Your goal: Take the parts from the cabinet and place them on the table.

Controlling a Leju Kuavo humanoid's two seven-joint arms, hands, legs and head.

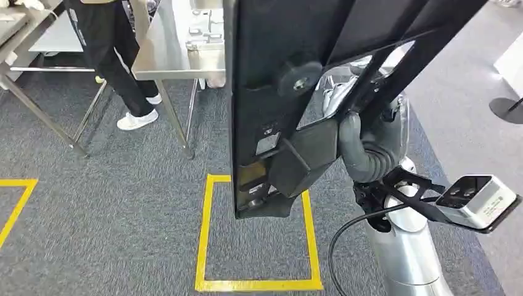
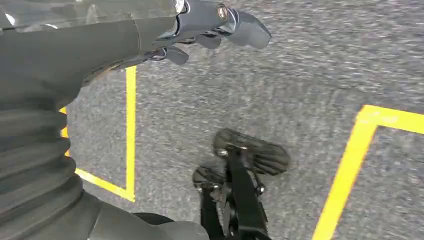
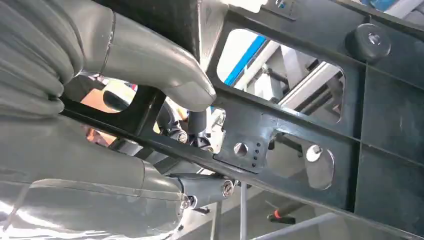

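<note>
1. Part [image 1: 271, 92]: black frame, held upright in front of the robot, above the taped square [image 1: 256, 246].
2. Right hand [image 1: 354, 132] grips its bar; left hand [image 2: 210, 25] hangs over the carpet holding nothing, fingers loosely apart.
3. Step: carrying. Next, probably, approach the table [image 1: 163, 55] and lay the part flat.

right hand [image 1: 364, 145] grips a black part [image 1: 271, 92] above the taped square [image 1: 256, 234].

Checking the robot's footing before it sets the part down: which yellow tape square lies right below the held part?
The complete yellow square lies directly below the black part in the right hand; the other is cut off at the left edge.
</note>
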